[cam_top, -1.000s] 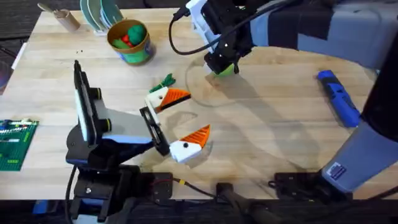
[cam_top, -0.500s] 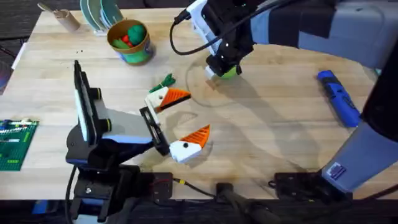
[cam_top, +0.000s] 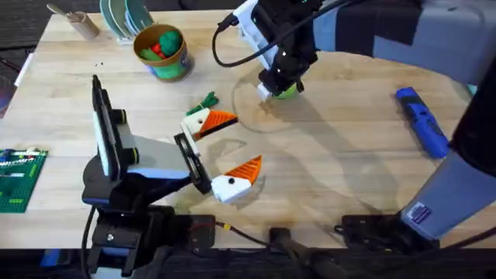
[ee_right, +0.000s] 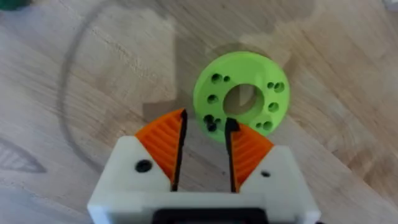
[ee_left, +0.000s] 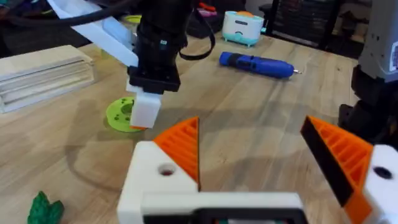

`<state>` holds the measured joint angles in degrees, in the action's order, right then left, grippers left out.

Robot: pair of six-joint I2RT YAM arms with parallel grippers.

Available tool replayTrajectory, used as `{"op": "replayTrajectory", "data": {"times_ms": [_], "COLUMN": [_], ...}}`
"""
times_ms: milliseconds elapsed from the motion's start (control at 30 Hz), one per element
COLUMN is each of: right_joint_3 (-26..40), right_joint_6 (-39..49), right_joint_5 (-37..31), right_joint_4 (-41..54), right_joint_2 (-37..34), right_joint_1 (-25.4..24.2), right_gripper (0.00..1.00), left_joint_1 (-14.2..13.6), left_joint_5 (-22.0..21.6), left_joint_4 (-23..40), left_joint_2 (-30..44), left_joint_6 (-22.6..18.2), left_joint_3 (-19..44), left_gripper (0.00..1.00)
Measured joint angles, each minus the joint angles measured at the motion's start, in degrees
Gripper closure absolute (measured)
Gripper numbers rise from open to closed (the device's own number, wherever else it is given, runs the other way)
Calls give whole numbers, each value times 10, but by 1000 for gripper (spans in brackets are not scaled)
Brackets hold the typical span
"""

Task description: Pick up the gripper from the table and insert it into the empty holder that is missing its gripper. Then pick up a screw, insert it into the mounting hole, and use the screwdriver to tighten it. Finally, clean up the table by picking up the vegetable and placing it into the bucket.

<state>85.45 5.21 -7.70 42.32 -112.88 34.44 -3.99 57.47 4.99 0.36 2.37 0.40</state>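
My right gripper (ee_right: pixel 202 146), jaws narrowly parted, hung over the lime disc (ee_right: pixel 241 98); I feared grabbing that instead.

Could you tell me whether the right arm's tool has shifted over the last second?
Yes. In the overhead view the right tool has crept away from the bucket, towards the screwdriver, staying over the lime-green disc.

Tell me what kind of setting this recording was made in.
Most likely a robotics lab or workshop bench. A light wooden table carries a blue screwdriver, a lime-green disc with holes, and white-and-orange wedge pieces. In the left wrist view, dark shelving stands in the room behind.
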Motion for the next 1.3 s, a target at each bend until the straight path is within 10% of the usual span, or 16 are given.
{"op": "replayTrajectory", "data": {"times_ms": [1300], "right_joint_3": [0], "right_joint_6": [0], "right_joint_5": [0], "right_joint_4": [-2], "right_joint_2": [0], "right_joint_1": [0], "right_gripper": [680], "left_joint_1": [0], "left_joint_5": [0], "left_joint_4": [0], "left_joint_2": [0], "left_joint_6": [0], "left_joint_3": [0], "left_gripper": [7]}}
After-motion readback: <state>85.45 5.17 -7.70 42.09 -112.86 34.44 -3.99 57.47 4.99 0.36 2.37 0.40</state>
